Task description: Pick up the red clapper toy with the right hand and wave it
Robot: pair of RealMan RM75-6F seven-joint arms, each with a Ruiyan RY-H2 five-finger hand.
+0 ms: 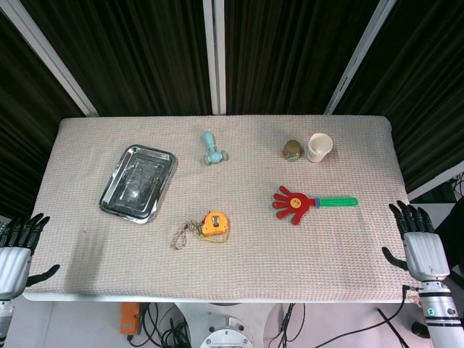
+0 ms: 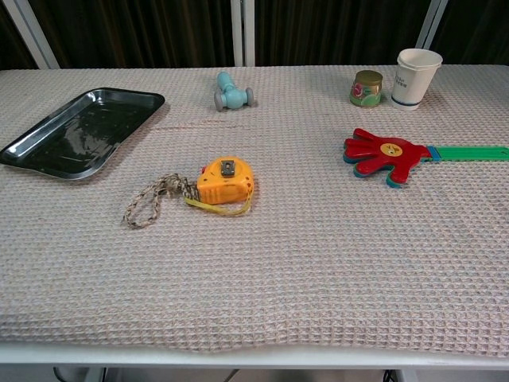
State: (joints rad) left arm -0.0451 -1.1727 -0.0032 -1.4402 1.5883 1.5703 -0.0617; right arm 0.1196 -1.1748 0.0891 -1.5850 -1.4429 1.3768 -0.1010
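Observation:
The red clapper toy (image 1: 294, 203) (image 2: 384, 153), a red hand shape on a green handle, lies flat on the right half of the table, handle pointing right. My right hand (image 1: 418, 243) hovers at the table's right front corner, fingers spread and holding nothing, well to the right of the handle's end. My left hand (image 1: 16, 250) is at the left front corner, fingers apart and empty. Neither hand shows in the chest view.
A steel tray (image 1: 138, 182) sits at the left. An orange tape measure (image 1: 215, 223) with a cord lies near the middle front. A teal roller toy (image 1: 212, 148), a small tin (image 1: 292, 150) and a paper cup (image 1: 318, 146) stand toward the back.

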